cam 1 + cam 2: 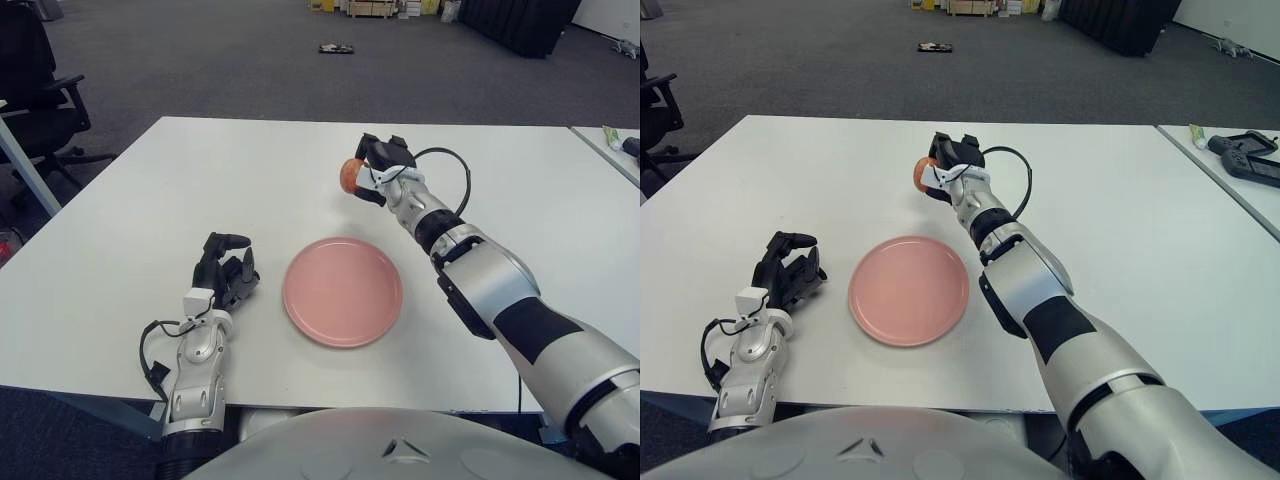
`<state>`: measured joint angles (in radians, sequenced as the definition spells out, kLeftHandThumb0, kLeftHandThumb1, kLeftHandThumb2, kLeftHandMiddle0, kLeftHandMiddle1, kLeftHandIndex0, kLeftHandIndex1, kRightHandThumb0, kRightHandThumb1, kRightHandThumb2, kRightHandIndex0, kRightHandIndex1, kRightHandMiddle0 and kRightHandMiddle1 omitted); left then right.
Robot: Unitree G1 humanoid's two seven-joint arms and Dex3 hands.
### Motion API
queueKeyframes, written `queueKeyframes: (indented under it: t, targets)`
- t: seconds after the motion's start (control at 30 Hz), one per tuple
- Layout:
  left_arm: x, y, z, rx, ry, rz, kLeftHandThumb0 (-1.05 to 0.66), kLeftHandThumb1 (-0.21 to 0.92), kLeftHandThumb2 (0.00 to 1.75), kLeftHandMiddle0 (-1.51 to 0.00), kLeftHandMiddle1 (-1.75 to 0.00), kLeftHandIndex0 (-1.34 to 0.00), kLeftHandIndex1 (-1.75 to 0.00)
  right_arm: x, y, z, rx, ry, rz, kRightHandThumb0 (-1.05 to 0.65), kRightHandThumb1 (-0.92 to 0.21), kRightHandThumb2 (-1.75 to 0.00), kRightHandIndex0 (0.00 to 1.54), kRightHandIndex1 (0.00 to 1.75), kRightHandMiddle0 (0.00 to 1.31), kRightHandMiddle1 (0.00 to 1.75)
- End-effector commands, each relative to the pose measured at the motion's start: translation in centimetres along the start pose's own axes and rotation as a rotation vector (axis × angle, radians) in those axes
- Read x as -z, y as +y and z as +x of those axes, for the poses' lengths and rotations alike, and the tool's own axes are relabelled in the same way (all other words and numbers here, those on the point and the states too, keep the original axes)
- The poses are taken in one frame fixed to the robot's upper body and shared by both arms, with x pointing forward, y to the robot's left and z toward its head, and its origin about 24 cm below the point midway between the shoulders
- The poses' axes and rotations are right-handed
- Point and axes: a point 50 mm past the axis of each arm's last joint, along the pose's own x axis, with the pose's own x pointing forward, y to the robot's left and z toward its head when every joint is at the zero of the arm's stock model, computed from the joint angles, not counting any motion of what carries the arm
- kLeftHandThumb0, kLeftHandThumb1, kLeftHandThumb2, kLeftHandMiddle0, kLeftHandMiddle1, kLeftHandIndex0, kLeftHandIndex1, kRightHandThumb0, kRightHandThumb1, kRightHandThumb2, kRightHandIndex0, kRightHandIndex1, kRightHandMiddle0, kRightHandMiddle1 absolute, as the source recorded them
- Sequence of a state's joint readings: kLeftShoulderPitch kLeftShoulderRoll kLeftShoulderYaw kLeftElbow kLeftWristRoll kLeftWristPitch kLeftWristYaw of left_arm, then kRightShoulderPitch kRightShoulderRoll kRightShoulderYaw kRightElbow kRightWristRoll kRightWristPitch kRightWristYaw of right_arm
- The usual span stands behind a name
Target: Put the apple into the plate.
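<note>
My right hand (368, 172) is shut on a reddish-orange apple (351, 175), held in the air above the white table beyond the plate's far right edge. Only the apple's left side shows past the black fingers (958, 150). The pink round plate (343, 291) lies flat near the table's front, with nothing on it. The apple is apart from the plate, up and behind it. My left hand (224, 272) shows on the table to the left of the plate, fingers curled, holding nothing.
The white table (150, 200) stretches wide to the left and behind the plate. A second table's corner (1230, 150) with a black device is at the far right. An office chair (40, 90) stands off the left side.
</note>
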<state>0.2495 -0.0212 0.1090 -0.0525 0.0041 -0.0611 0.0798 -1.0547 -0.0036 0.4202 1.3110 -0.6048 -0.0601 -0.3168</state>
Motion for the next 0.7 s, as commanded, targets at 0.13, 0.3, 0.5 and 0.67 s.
queueKeyframes:
  t: [0.13, 0.3, 0.5, 0.67]
  targets:
    - [-0.5, -0.2, 0.5, 0.007, -0.026, 0.002, -0.38, 0.72, 0.81, -0.82, -1.75, -0.32, -1.75, -1.2, -3.8, 1.1, 0.098, -0.071, 0.046, 0.0, 0.0, -1.69, 0.86, 1.74, 0.62, 1.75]
    - [-0.6, -0.3, 0.5, 0.006, -0.03, 0.0, -0.38, 0.72, 0.81, -0.82, -1.75, -0.31, -1.75, -1.8, -4.9, 1.2, 0.127, -0.13, 0.072, -0.01, 0.04, -1.73, 0.89, 1.75, 0.65, 1.75]
    - [-0.7, -0.5, 0.7, 0.009, -0.033, 0.006, -0.37, 0.73, 0.79, -0.81, -1.75, -0.31, -1.75, -2.9, -5.7, 0.6, 0.138, -0.23, 0.139, -0.01, 0.06, -1.75, 0.9, 1.75, 0.68, 1.73]
    - [-0.7, -0.6, 0.8, 0.013, -0.035, 0.01, -0.37, 0.75, 0.77, -0.79, -1.75, -0.3, -1.75, -3.6, -5.6, -0.8, 0.13, -0.3, 0.178, -0.01, 0.07, -1.75, 0.9, 1.75, 0.68, 1.73]
